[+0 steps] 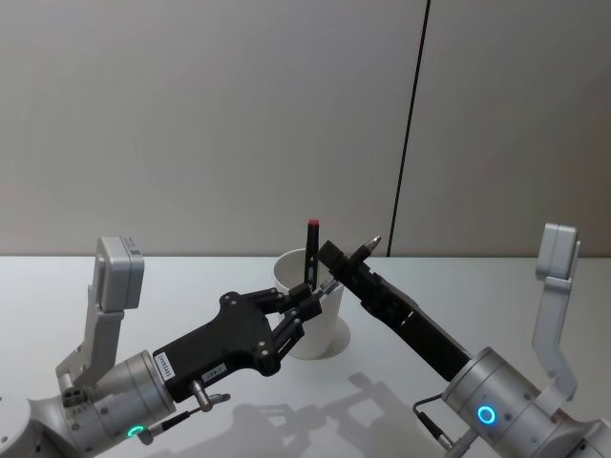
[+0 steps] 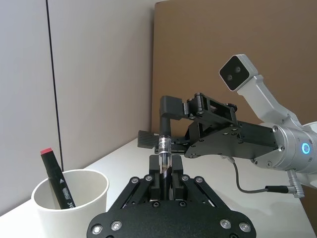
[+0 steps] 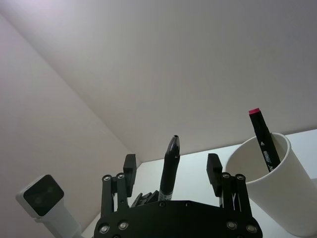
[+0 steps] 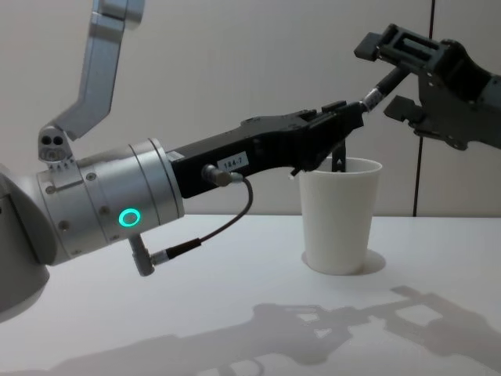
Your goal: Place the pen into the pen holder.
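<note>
The pen holder [image 1: 326,336] is a white paper cup standing upright mid-table, also seen from the side [image 4: 340,219]. A red-capped marker [image 1: 312,250] stands inside it. My left gripper [image 1: 310,305] hovers over the cup's near rim, shut on the clear-barrelled pen [image 2: 164,151]. The pen [image 4: 377,92] slants up and away from the cup into my right gripper [image 4: 391,74]. That gripper [image 3: 172,161] is open, with a finger on each side of the pen [image 3: 169,168] and a wide gap to both. The pen's tip [image 1: 372,242] pokes out past the right gripper [image 1: 346,264].
The white table [image 1: 496,286] stretches out on both sides of the cup. A grey wall with a dark vertical seam [image 1: 412,124] rises behind it. A brown board [image 2: 223,49] stands behind the right arm in the left wrist view.
</note>
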Robot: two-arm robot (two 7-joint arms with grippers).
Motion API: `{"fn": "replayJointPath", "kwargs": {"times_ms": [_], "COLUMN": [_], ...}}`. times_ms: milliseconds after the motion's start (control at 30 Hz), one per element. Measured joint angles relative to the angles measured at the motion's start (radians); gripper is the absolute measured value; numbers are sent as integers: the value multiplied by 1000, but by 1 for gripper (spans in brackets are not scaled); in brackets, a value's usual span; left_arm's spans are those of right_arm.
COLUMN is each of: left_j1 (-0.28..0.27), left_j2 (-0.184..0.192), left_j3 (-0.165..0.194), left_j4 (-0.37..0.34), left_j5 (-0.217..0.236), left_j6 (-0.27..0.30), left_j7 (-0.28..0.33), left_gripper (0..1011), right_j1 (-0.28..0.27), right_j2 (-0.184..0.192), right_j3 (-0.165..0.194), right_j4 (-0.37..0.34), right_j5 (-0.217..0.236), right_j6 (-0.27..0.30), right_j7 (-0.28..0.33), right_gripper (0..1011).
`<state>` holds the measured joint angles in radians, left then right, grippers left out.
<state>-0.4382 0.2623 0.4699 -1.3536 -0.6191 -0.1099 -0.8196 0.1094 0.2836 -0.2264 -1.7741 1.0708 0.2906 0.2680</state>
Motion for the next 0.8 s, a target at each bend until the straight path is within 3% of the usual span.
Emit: {"fn": "replayJointPath", "kwargs": {"times_ms": [100, 133, 267, 367, 467, 533, 633, 800], "left_j1": [0, 0, 0, 0, 0, 0, 0, 0], "left_j2": [0, 0, 0, 0, 0, 0, 0, 0], "left_j3": [0, 0, 0, 0, 0, 0, 0, 0], "left_j4": [0, 0, 0, 0, 0, 0, 0, 0], "left_j5": [0, 0, 0, 0, 0, 0, 0, 0], "left_j6": [0, 0, 0, 0, 0, 0, 0, 0], "left_j7": [0, 0, 0, 0, 0, 0, 0, 0], "left_gripper": [146, 146, 146, 146, 146, 146, 146, 146], "right_j1": [-1, -1, -2, -2, -2, -2, -3, -3], "right_j2": [0, 0, 1, 1, 1, 1, 1, 2], "right_j3": [0, 0, 0, 0, 0, 0, 0, 0], "right_j4": [-1, -1, -2, -2, -3, -3, -3, -4], "right_j5": [1, 1, 1, 2, 2, 2, 2, 3], "right_j6": [-2, -2, -5, -6, -7, -7, -8, -9], "right_j7": [-1, -1, -3, -4, -4, -4, -5, -5], "right_gripper": [861, 798, 730, 588, 531, 418, 384, 188]}}
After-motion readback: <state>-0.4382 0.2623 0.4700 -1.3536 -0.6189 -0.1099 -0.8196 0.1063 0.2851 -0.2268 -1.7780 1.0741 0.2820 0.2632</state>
